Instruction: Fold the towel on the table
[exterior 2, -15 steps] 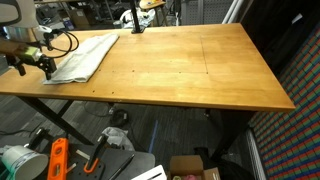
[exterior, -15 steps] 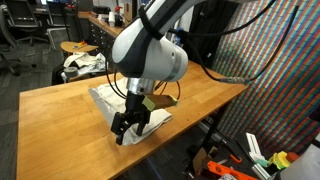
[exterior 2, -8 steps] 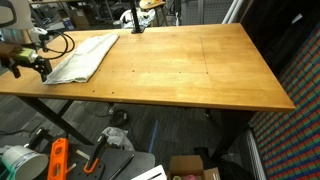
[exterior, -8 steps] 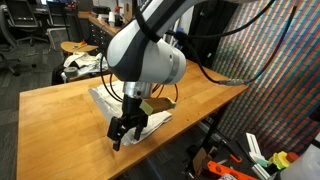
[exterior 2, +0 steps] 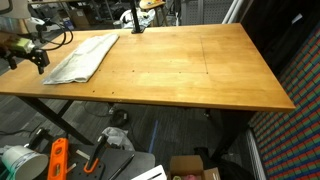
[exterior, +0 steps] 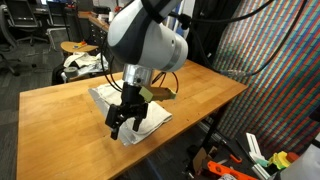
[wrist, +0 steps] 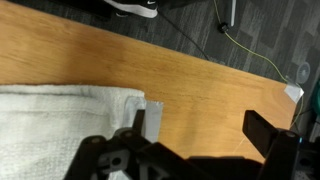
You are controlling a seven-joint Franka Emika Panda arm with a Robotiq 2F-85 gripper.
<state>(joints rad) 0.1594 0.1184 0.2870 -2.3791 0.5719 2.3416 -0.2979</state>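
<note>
A whitish towel (exterior: pixel 151 119) lies flat on the wooden table (exterior: pixel 60 110), near one end; it also shows in an exterior view (exterior 2: pixel 85 55) and at the left of the wrist view (wrist: pixel 60 120). My gripper (exterior: pixel 120 125) hangs just above the towel's corner near the table edge, and it also shows in an exterior view (exterior 2: pixel 25 55). In the wrist view my gripper (wrist: pixel 200 130) is open: one finger (wrist: pixel 141 122) is over the towel's corner and the other is over bare wood. Nothing is between the jaws.
The table edge runs close to the gripper, with floor and cables beyond it (wrist: pixel 250 50). A chair with cloth on it (exterior: pixel 82 62) stands behind the table. An orange tool (exterior 2: pixel 57 160) and boxes lie beside the table. A colourful curtain (exterior: pixel 270 70) hangs at the right.
My gripper has lifted a little and shifted slightly toward the table's end. The towel has not moved.
</note>
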